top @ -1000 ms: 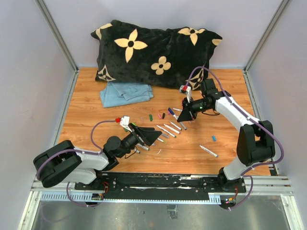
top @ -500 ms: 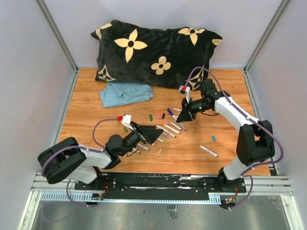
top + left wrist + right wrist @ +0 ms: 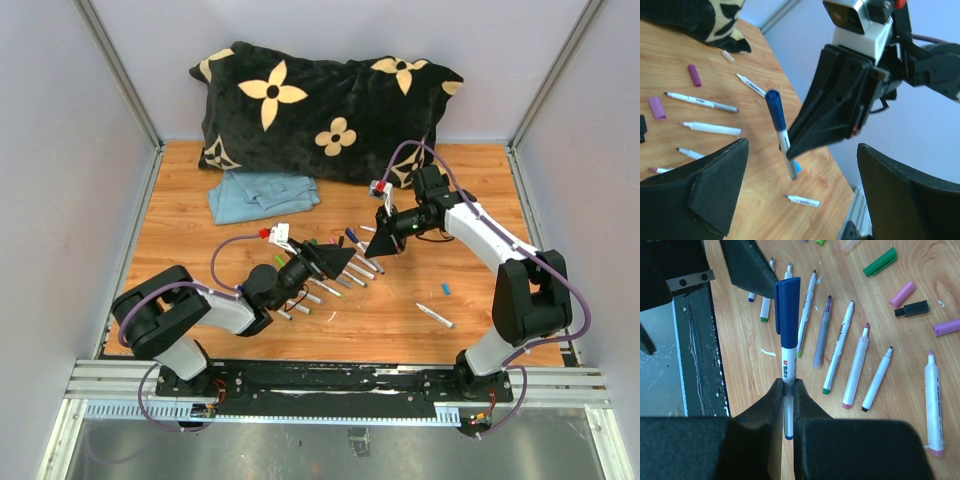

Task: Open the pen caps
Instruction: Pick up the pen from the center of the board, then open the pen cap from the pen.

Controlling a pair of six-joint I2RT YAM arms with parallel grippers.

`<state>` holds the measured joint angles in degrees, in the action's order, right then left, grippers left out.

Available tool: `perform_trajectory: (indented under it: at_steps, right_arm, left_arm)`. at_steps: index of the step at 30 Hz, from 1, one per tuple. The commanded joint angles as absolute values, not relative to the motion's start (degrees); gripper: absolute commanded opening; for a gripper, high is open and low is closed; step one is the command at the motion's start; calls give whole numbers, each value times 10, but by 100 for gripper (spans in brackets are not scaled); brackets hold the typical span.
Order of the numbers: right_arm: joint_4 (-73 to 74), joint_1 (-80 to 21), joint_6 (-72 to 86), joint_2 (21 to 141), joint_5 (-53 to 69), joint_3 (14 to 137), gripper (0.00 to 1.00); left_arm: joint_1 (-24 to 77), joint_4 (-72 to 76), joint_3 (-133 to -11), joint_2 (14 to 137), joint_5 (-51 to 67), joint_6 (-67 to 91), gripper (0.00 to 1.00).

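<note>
Top external view: we see a wood table [image 3: 180,250] between pale walls, with a black flowered pillow [image 3: 320,110] and a blue cloth [image 3: 262,193] at its far edge. Our right gripper [image 3: 383,243] pinches one pen [image 3: 786,370] above the table, its blue cap [image 3: 788,300] on. Our left gripper [image 3: 340,260] gapes wide and empty, just beside it. Below lie at least seven uncapped pens [image 3: 837,347] and at least four loose caps [image 3: 880,262]. Near the right edge lies one stray pen [image 3: 435,315].

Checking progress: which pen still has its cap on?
The blue-capped pen clamped in the right gripper; the pens lying on the table show bare tips.
</note>
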<state>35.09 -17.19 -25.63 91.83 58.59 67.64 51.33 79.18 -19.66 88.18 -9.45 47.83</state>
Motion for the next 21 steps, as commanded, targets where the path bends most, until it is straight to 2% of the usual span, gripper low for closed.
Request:
perform_trajectory:
  at_steps: [1, 9, 16, 21]
  right_arm:
    - [368, -190, -267, 919, 602, 680, 1]
    - [367, -196, -271, 914, 593, 681, 1]
    - [367, -203, -273, 913, 581, 681, 1]
    - [367, -206, -272, 916, 574, 681, 1]
  left_arm:
    - [507, 778, -242, 913, -163, 476, 91]
    - [507, 550, -339, 911, -255, 532, 82]
    - [507, 540, -348, 923, -239, 558, 58]
    - [507, 546, -352, 930, -214, 569, 45]
